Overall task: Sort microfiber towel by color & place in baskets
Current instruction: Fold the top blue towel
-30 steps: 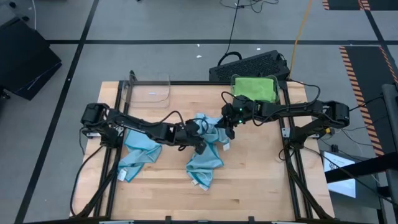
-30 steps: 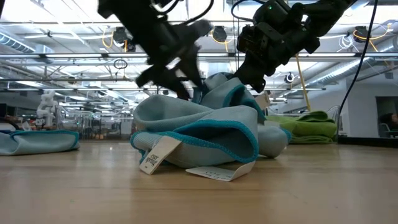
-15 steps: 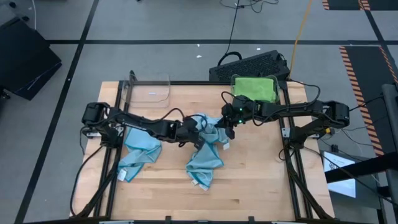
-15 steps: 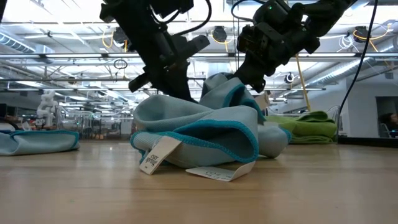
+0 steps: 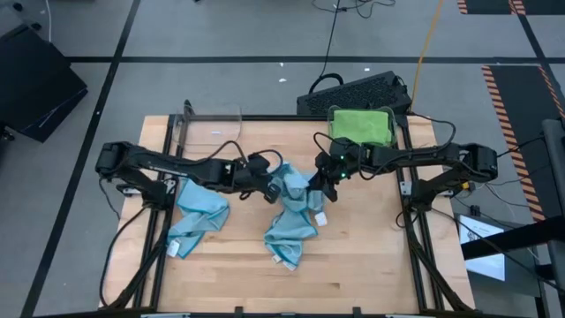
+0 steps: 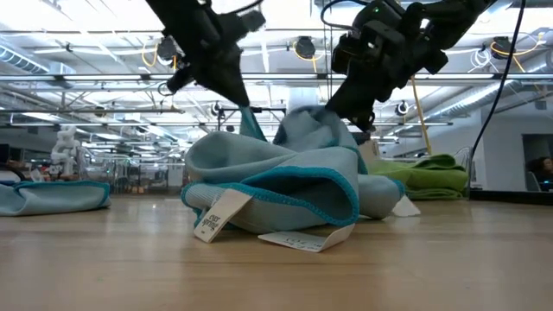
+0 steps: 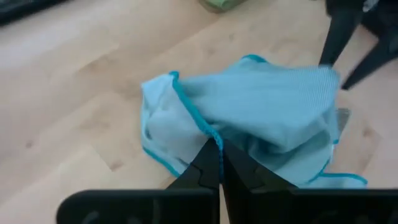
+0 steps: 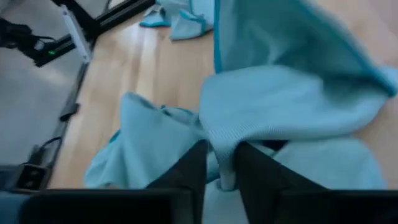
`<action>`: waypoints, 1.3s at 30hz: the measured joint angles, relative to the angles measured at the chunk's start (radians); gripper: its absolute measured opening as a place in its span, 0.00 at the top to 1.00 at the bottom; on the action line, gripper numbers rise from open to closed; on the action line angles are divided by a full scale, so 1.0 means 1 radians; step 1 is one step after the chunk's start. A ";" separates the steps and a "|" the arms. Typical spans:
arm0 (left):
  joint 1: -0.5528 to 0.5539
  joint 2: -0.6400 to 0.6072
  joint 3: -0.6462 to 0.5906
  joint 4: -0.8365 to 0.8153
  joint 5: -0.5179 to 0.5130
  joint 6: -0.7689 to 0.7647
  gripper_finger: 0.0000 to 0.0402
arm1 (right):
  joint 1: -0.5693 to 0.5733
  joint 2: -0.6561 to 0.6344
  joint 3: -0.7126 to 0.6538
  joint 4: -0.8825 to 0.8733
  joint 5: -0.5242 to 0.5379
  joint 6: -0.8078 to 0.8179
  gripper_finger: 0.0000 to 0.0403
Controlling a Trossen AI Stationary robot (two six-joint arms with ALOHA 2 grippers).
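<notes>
1. Left pincer (image 7: 214, 163): clenched on the teal-piped edge of the light blue microfiber towel (image 5: 296, 205), fingers (image 7: 200, 171) pressed together around the hem, near the middle of the table (image 5: 371, 265).
2. Right pincer (image 8: 219, 163): parted slightly, with a fold of the same light blue towel lying between its fingers (image 8: 189, 165); just beside the left pincer, on the opposite side of the raised cloth.
3. Same towel, low view: bunched in a heap with white tags (image 6: 212, 216) trailing at the front, its upper folds lifted between the two pincers.
4. Second light blue towel (image 5: 196, 216): crumpled flat on the table under the left arm, apart from the heap.
5. Green towel (image 5: 362, 125): inside a clear basket (image 5: 332, 113) at the far right corner of the table.
6. Other clear basket (image 5: 212, 129): at the far left corner.
7. Black keyboard (image 5: 353, 91): just beyond the table's far edge, behind the green towel.
</notes>
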 joint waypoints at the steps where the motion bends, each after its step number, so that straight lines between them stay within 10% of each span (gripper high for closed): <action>1: 0.002 -0.014 0.000 -0.015 0.002 0.013 0.99 | 0.000 -0.001 0.000 -0.004 -0.019 0.010 0.76; 13: 0.030 -0.189 0.002 0.016 0.020 0.089 0.99 | -0.024 -0.008 0.011 0.014 -0.017 0.041 0.46; 28: 0.029 -0.338 0.028 0.136 0.248 0.180 0.99 | -0.047 0.178 0.627 -0.223 -0.033 -0.328 0.41; 39: 0.018 -0.345 0.037 0.164 0.195 0.156 0.98 | -0.018 0.271 0.748 -0.274 -0.129 -0.155 0.41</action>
